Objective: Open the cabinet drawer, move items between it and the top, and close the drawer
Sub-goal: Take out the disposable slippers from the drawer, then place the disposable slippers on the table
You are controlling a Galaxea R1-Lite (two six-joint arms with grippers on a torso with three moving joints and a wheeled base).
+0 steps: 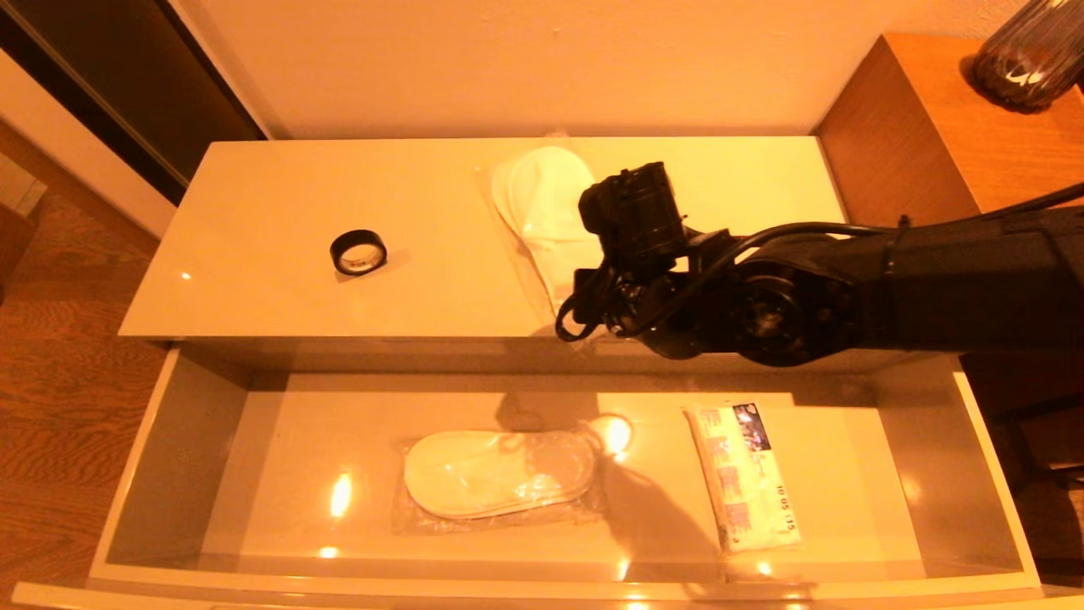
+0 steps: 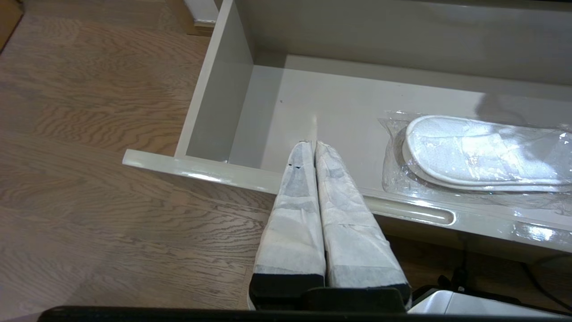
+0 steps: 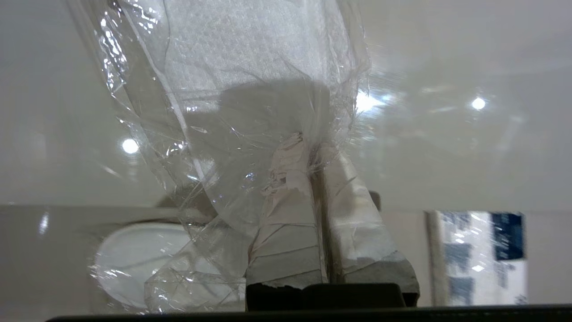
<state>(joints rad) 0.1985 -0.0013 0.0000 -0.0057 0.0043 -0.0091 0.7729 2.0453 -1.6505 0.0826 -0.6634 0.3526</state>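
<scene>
Black cabled right arm [image 1: 847,288]; end effector [image 3: 313,147] fingers white-taped.

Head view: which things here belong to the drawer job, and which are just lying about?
Job:
- cabinet drawer, open
- top
- bagged slippers on top, bag edge pinched by right tool
- bagged slippers in drawer
- white packet, in drawer
- tape ring, on top

Lying about:
- dark vase
- brown cabinet
- left tool, parked at the drawer front

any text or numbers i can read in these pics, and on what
"10 05 115": printed along one edge of the white packet with blue print lying in the open drawer, as far as it reads.
The blue print on that packet: too blurred to read, in the right wrist view too.
Black tape ring and both bagged slippers: no readable text.
</scene>
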